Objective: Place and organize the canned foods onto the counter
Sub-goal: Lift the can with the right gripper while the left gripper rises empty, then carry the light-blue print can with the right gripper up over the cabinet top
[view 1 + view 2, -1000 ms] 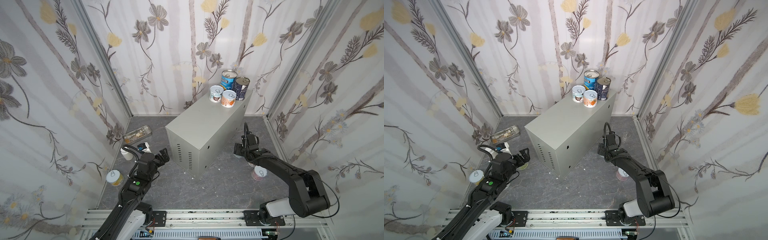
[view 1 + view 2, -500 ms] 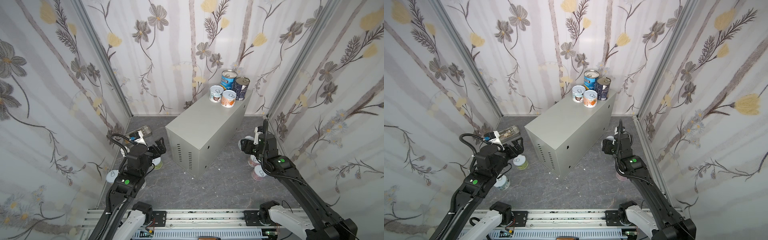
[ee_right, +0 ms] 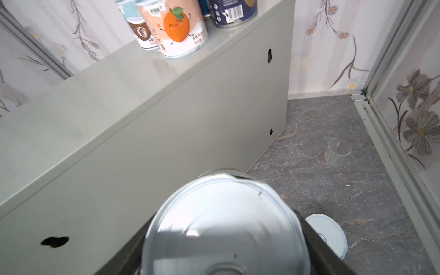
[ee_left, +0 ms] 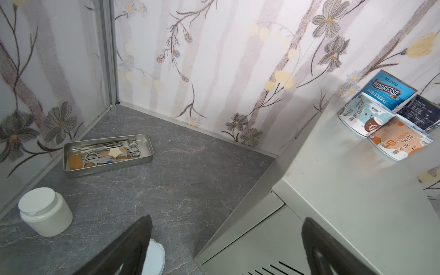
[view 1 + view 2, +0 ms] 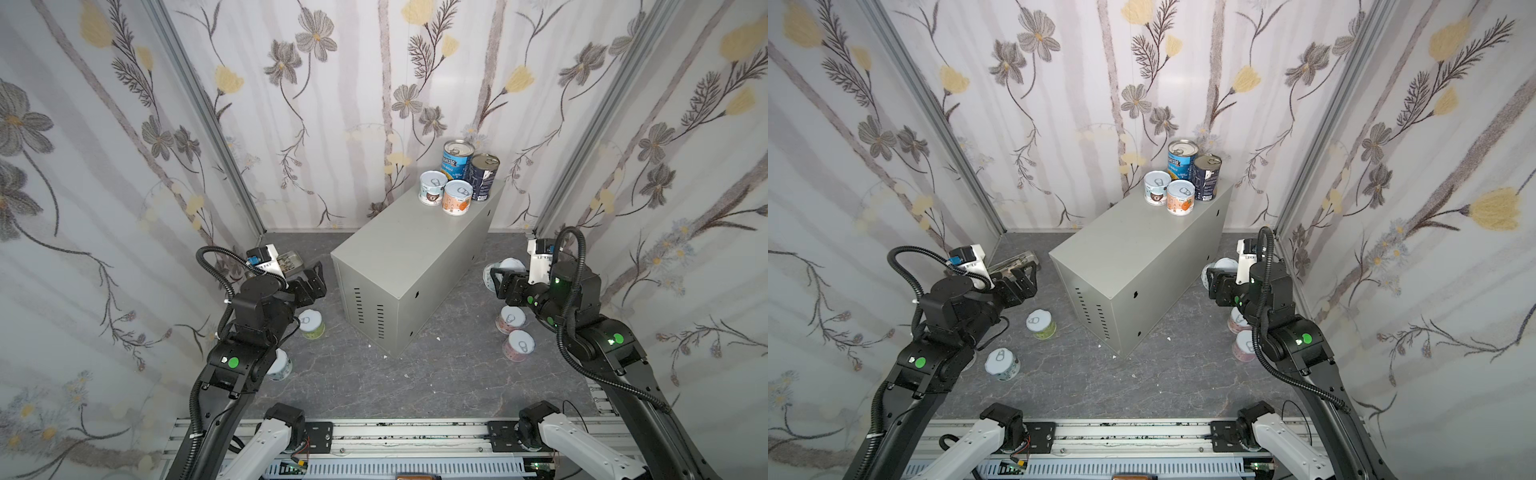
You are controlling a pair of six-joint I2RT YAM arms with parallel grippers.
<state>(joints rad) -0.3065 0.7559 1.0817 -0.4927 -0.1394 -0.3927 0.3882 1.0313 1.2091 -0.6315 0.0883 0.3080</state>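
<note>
The counter (image 5: 415, 266) is a light-grey metal box in the middle. On its far end stand a blue Progresso tin (image 5: 457, 160), a navy tin (image 5: 484, 176) and two short cans (image 5: 433, 189) (image 5: 458, 198). My right gripper (image 3: 223, 219) is shut on a short can (image 3: 223, 228), its pale metal end facing the wrist camera, beside the counter's right wall. My left gripper (image 5: 313, 278) hangs open and empty by the vented end. On the floor stand further short cans: a green one (image 5: 311, 325), one under the left arm (image 5: 279, 365) and two on the right (image 5: 511, 265) (image 5: 512, 321) (image 5: 519, 345).
A shallow metal tray (image 4: 145, 152) with scissors sits in the far left corner, with a white plastic bottle (image 4: 45, 212) near it. A small clear glass (image 3: 337, 152) stands on the floor right of the counter. Flowered walls close in on three sides.
Both arms have raised their elbows and wrists over the last second. The right gripper has come up a long way with the can in it. The left gripper has come up too.
</note>
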